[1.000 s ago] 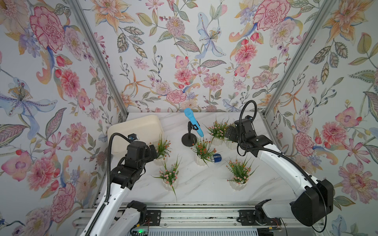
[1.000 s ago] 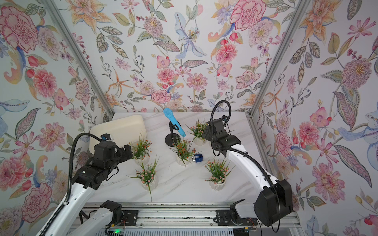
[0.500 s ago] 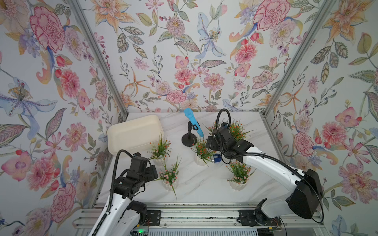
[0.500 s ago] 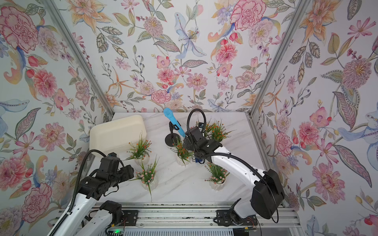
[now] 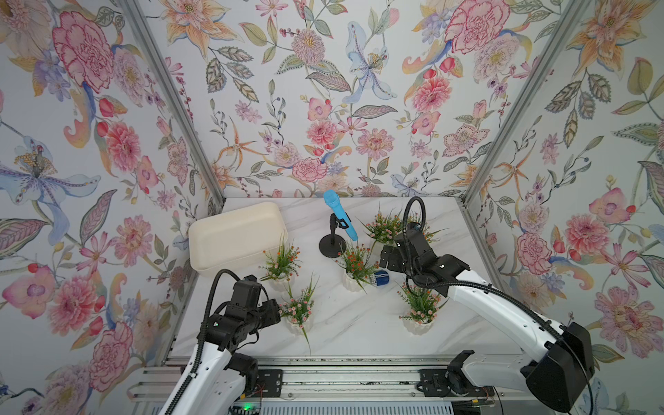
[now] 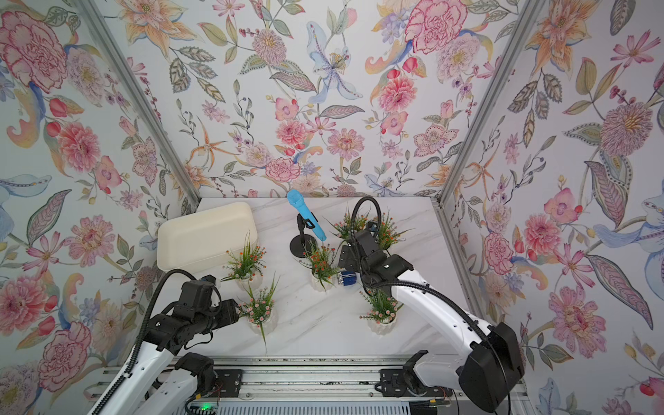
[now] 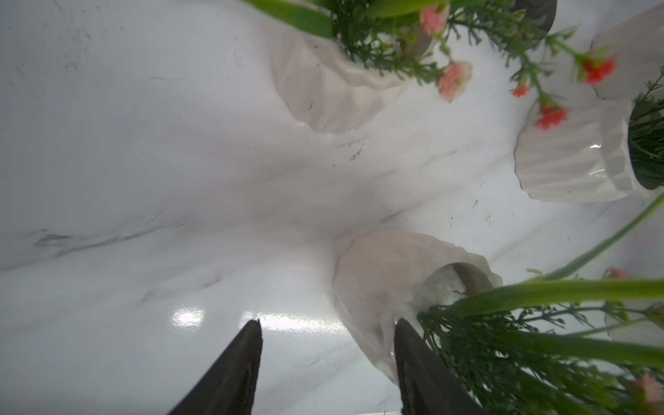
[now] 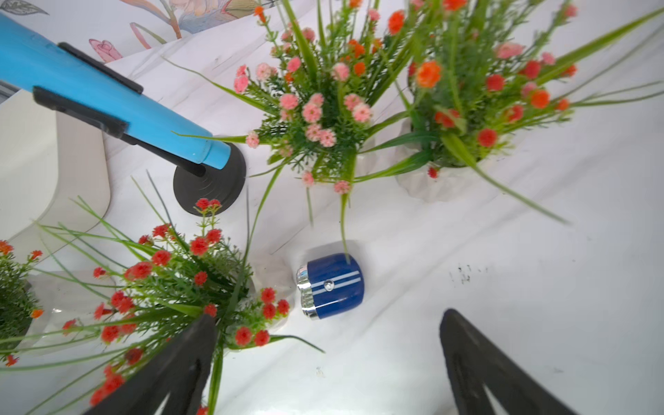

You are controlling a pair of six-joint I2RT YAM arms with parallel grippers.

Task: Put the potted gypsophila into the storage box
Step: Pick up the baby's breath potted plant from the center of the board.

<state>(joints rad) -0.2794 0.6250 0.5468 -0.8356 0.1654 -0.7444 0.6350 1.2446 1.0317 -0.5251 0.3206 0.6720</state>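
1. Left of centre, I see the storage box (image 5: 235,235), long axis roughly left-right.
2. Potted gypsophila (image 5: 281,259) stand upright outside it, leaves up.
3. My left gripper (image 7: 327,320) sits half-open against one pot (image 7: 377,280); my right gripper (image 8: 328,316) is wide, empty.

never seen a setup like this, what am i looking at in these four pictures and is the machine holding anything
This is a robot with two white-and-black arms at a marble table, each ending in a two-fingered gripper. Two pictures look down from two cameras overhead; the other two come from cameras on the arms' wrists. On the table stand six potted gypsophila, fake plants in white ribbed pots, plus the storage box, a blue microphone on a black stand and a small blue striped object. The left gripper is close beside one pot; the right gripper hangs near the blue object. Both are open and hold nothing.
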